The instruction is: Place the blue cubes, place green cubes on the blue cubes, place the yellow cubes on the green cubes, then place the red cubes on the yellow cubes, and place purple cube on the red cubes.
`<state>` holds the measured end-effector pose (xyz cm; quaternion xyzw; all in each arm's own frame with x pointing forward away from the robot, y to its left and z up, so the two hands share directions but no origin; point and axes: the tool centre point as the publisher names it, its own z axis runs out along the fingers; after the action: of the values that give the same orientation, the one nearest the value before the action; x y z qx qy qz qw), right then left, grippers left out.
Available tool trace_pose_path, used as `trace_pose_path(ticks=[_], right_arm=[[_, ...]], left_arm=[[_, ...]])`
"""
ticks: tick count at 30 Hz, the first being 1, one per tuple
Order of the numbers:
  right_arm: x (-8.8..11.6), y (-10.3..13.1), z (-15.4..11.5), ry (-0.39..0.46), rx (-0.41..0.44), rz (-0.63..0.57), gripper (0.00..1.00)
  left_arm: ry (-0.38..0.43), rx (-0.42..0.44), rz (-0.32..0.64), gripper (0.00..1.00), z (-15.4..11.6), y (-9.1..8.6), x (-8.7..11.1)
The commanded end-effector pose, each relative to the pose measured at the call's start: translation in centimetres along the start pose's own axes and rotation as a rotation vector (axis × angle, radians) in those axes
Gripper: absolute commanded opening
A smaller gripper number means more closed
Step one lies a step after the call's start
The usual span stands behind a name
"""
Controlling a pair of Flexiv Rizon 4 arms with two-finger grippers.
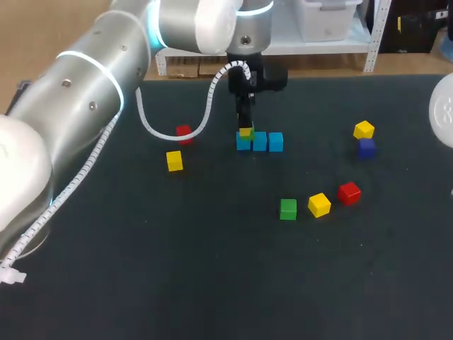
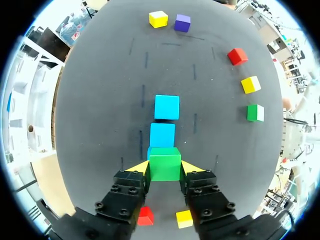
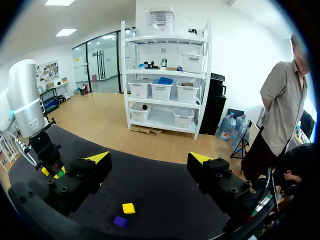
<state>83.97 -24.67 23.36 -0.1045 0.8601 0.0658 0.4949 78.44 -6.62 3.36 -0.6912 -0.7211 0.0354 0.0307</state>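
Dark table cover: matt, felt-like. Green cube: smooth, faint sheen. Silver left arm casing: glossy. White ribbed hose: plastic. Left gripper: matt black.

Left arm comes in from nine o'clock toward twelve, left gripper pointing down, pinching a green cube. Right arm sits at three o'clock, right gripper spread wide.

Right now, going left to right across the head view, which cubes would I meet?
Left yellow cube → far red cube → left blue cube → held green cube between the left fingers → middle blue cube → right blue cube → loose green cube → near yellow cube → near red cube → far yellow cube → dark blue cube.
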Motion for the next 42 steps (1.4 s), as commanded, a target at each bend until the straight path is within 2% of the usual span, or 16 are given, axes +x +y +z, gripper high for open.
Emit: trace_pose_path(ticks=[1,42], right_arm=[[0.0,-0.06,0.01,0.0,-0.001,-0.001,1.0],[0.0,-0.06,0.01,0.0,-0.001,-0.001,1.0]], left_arm=[[0.006,0.09,0.004,0.0,-0.04,0.84,-0.36],[0.027,0.095,0.014,0.0,0.45,1.34,-0.81]])
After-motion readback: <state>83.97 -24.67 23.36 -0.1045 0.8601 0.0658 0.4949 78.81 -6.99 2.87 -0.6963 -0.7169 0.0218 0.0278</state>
